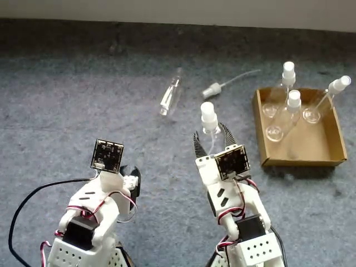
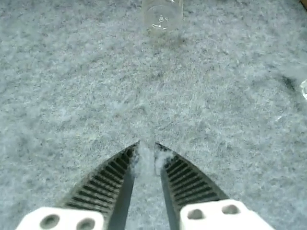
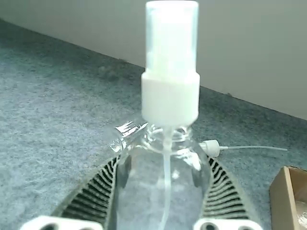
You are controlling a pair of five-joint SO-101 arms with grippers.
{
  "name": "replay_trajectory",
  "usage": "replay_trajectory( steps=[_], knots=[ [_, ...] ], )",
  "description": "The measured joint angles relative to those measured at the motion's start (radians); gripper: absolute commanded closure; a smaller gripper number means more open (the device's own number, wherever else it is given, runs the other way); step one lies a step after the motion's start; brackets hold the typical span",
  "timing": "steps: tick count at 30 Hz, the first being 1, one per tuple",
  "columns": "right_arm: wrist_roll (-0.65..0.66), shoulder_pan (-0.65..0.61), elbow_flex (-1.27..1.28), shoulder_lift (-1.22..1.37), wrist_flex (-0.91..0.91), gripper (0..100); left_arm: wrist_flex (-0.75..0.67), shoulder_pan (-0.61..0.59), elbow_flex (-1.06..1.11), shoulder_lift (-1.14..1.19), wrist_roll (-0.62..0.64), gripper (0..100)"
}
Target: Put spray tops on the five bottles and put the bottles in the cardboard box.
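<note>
— Right gripper (image 3: 164, 160) first: what has it got?
— Its fingers pinch a capped bottle (image 3: 163, 201) from both sides. The bottle is upright, long axis vertical, with its white spray top (image 3: 170, 96) pointing up.
— Where is that on the surface (image 1: 67, 100)?
— Near the middle of the grey surface, well left of the cardboard box (image 1: 300, 162).
— And the left gripper (image 2: 147, 146)?
— Pressed together, tips above the surface, holding nothing.
— Any bottle without a top?
— One bare bottle (image 1: 171, 95) lies on its side beyond the left gripper. Its long axis runs away from the arms, wider end toward them, narrow neck to the far side.
— Its top?
— A loose spray top (image 1: 212, 90) lies to the right of it, apart from it. The thin tube points right, toward the far end of the box.
— Inside the box?
— Three bottles (image 1: 293, 101) with tops on, tops toward the far side. Whether they stand upright or lean, I cannot tell.
</note>
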Motion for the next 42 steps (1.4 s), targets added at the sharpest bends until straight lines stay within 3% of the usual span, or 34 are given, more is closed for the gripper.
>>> replay_trajectory(
  steps=[9, 23, 34, 42],
  knots=[
    [0.0, 0.008, 0.0, 0.0, 0.003, 88.6, 0.0, 0.0, 0.035, 0.0, 0.0, 99],
    [0.0, 0.235, 0.0, 0.0, 0.003, 88.6, -0.083, 0.0, 0.143, 0.0, 0.0, 99],
    [0.0, 0.333, -0.041, 0.0, 0.008, 88.6, -0.083, 0.0, 0.143, 0.0, 0.0, 99],
    [0.0, 0.442, -0.23, 0.0, 0.158, 88.6, -0.083, 0.0, 0.143, 0.0, 0.0, 99]
  ],
)
